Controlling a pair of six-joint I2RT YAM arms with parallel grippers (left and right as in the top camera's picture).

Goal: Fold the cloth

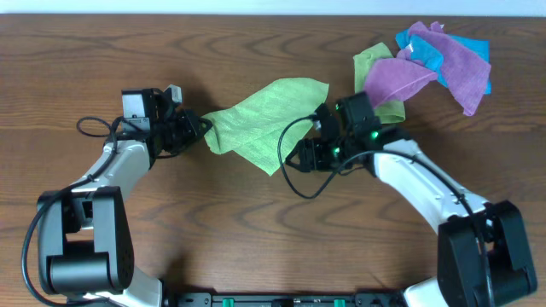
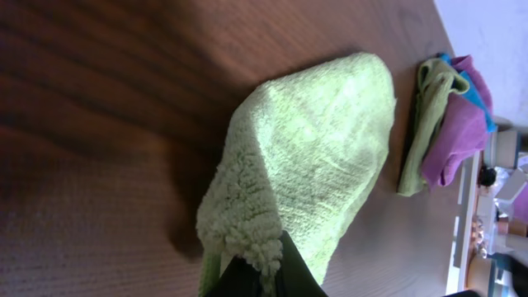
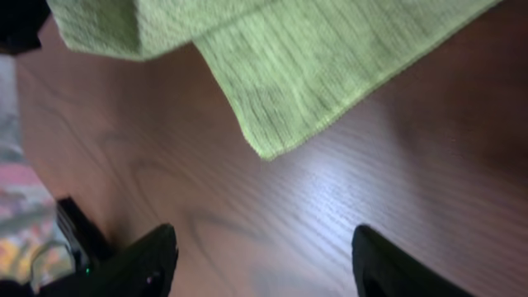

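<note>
Overhead view: We see the green cloth (image 1: 269,119) lying in a crumpled band across the middle of the wooden counter (image 1: 256,222), between the two arms. A pile of coloured cloths (image 1: 435,55), purple, blue and green, sits at the upper right of the frame.
Left wrist view: Only here do we see the cloth's (image 2: 322,157) fleecy edge bunched right at the dark fingers (image 2: 297,276) at the bottom of the frame. The rest of it humps up toward the centre, with the pile (image 2: 450,124) at the right edge.
Right wrist view: This alone shows us a pointed corner of the cloth (image 3: 305,74) filling the upper half of the frame, with bare counter (image 3: 396,190) below it.
Left arm (image 1: 119,166): It rises from the lower left of the overhead frame, bends, and reaches rightward to the cloth's left end.
Right arm (image 1: 418,175): It comes from the lower right and stretches up and left, its wrist by the cloth's right edge.
Left claw (image 1: 201,128): Pinched tight on the cloth's left end.
Right claw (image 3: 264,247): Spread wide, one finger (image 3: 140,264) at each lower corner of its own view. It grips nothing, and both tips are clear of the cloth.
</note>
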